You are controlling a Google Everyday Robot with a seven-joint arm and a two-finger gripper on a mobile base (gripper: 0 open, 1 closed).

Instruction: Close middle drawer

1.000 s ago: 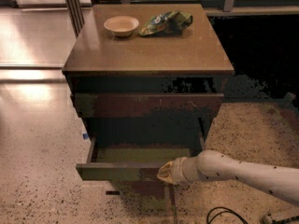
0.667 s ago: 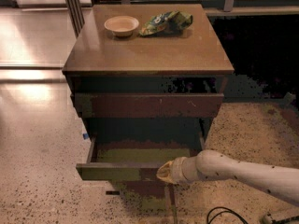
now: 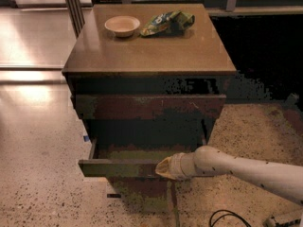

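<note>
Dark brown wooden middle drawer stands pulled out of the brown wooden cabinet, greyish floor showing. Yellowish-tipped gripper touches the drawer front's right part; it is shut. Pale round bowl and crumpled green bag rest on the cabinet top.

Likely an office or institutional building, not a home: speckled terrazzo floor near, polished pale flooring far left, metal posts beyond. A wooden cabinet holds a bowl and snack bag — the gripper sits at its middle drawer.
</note>
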